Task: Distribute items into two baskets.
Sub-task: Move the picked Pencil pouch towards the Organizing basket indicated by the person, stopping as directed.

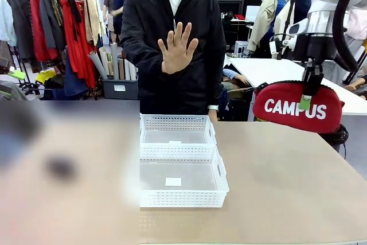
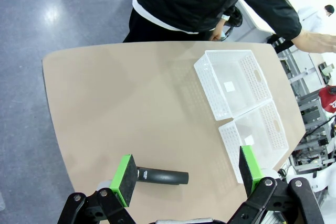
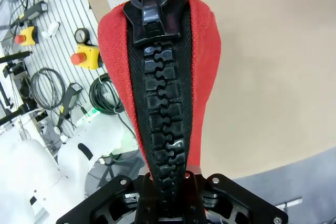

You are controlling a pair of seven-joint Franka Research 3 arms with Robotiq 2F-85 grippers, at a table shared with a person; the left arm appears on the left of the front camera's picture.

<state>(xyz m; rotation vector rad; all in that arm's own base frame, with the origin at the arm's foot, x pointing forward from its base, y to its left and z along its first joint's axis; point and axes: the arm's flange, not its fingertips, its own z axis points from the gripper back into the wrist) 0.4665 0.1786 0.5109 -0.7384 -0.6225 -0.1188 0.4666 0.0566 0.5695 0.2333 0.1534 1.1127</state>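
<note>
Pouch (image 1: 298, 109), red with white CAMPUS lettering, clamped in right gripper (image 1: 305, 102) and hanging clear of table (image 1: 287, 187), above its right edge toward far side, well right of both baskets. Long side level, lettering turned toward near side. Right jaws pinched tight on top seam of pouch, either side of black zip (image 3: 163, 103); from right wrist, zip teeth running straight up out of the grip to pull tab at top. Far basket (image 1: 178, 120) and near basket (image 1: 180, 198), white with lattice walls, set end to end and touching in middle of table, one behind the other, each with small white label showing on its floor. Stapler (image 2: 163, 177), black, lying flat on bare table at near left, well apart from baskets. Left gripper (image 2: 187, 174) held high off table's left edge, tilted toward stapler, jaws spread wide, nothing between them, green pads (image 2: 125, 179) standing to either side of it in wrist picture, not touching it. Person in black jacket (image 1: 143, 38) standing at far side behind baskets, one hand (image 1: 178, 47) raised at chest height, palm open toward near side, fingers spread.
</note>
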